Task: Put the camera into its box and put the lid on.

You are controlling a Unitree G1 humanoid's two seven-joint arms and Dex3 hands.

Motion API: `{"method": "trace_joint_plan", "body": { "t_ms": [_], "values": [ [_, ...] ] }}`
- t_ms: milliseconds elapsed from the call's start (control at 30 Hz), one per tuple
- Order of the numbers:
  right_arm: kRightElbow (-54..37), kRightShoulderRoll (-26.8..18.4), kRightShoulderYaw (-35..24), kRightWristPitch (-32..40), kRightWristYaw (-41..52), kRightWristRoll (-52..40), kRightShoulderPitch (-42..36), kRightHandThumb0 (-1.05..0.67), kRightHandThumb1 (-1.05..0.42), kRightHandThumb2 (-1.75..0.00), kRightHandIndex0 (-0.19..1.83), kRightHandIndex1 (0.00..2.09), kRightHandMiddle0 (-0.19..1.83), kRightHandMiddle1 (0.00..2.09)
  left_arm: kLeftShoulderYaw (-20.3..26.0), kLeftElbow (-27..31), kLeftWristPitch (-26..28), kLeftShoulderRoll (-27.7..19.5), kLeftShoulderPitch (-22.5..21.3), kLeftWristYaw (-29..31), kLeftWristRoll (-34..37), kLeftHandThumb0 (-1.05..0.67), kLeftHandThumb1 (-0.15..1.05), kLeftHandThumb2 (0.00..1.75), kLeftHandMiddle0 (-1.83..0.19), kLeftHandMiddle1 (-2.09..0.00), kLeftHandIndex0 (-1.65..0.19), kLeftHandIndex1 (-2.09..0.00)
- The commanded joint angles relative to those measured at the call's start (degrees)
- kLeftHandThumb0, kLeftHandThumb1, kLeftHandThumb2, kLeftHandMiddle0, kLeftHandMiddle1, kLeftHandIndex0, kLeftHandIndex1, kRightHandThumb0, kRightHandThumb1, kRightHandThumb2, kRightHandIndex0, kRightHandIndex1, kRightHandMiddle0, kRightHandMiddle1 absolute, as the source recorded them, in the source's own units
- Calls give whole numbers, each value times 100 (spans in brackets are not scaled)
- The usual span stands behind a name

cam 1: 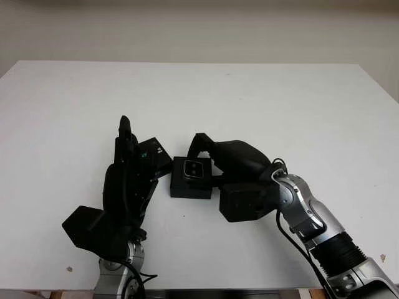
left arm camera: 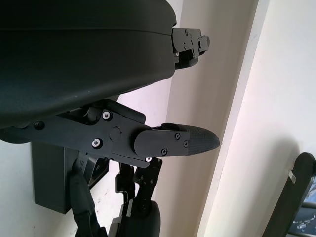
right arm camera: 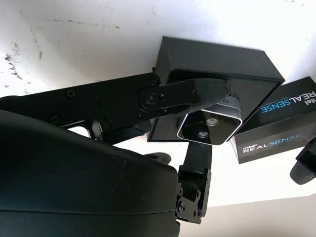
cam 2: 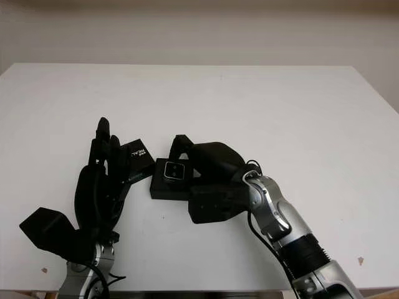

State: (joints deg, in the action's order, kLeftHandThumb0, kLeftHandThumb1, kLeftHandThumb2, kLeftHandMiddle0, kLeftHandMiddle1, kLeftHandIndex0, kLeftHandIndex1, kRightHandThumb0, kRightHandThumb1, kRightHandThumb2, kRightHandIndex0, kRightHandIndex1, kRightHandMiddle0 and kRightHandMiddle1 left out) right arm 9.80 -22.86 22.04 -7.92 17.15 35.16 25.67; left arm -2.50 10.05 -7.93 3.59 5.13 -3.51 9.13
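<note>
The black three-finger right hand (cam 1: 234, 163) comes in from about 5 o'clock and reaches toward 9 o'clock, and its fingers (right arm camera: 197, 94) are closed around the small silver-and-black camera (right arm camera: 210, 124). It holds the camera over the open black rectangular box (cam 1: 191, 180), in the mouth of the box or just above it; I cannot tell if the camera already touches the bottom. The glass face of the camera, with its lenses, looks up toward the head camera. Its long axis lies about from 9 o'clock to 3 o'clock, along the longer side of the box. In the right wrist view one finger lies across one end of the camera and another comes up from under it. The box stands flat on the white table (cam 1: 262, 99), a little toward the robot from the middle of the table. Touching or almost touching the box at its 10 o'clock corner lies the black lid with the white "RealSense" print (cam 2: 138, 159), turned at an angle to the box. The black left hand (cam 1: 128, 180) stands at 9 o'clock of the box, with its fingers pointing to 12 o'clock, right at the lid and covering one part of it; I cannot tell if it grips the lid or only stands against it.
</note>
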Motion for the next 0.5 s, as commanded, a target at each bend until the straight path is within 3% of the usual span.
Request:
{"method": "trace_joint_plan", "body": {
  "t_ms": [0, 233, 467],
  "values": [
    [134, -123, 23, -37, 61, 15, -42, -67, -103, -6, 17, 8, -19, 138, -63, 150, 8, 213, 22, -20, 8, -55, 105, 32, 0, -6, 4, -6],
    [401, -109, -109, -274, -49, -111, 157, -70, -103, -5, 19, 9, -19, 132, -66, 116, -51, 201, 8, -2, 19, -54, 105, 34, 0, -5, 4, -6],
    [628, -73, -285, -262, -72, -328, 728, -78, -98, -5, 13, 5, -18, 113, -71, 133, -16, 205, 0, -18, 23, -54, 105, 33, 0, -5, 4, -6]
  ]
}}
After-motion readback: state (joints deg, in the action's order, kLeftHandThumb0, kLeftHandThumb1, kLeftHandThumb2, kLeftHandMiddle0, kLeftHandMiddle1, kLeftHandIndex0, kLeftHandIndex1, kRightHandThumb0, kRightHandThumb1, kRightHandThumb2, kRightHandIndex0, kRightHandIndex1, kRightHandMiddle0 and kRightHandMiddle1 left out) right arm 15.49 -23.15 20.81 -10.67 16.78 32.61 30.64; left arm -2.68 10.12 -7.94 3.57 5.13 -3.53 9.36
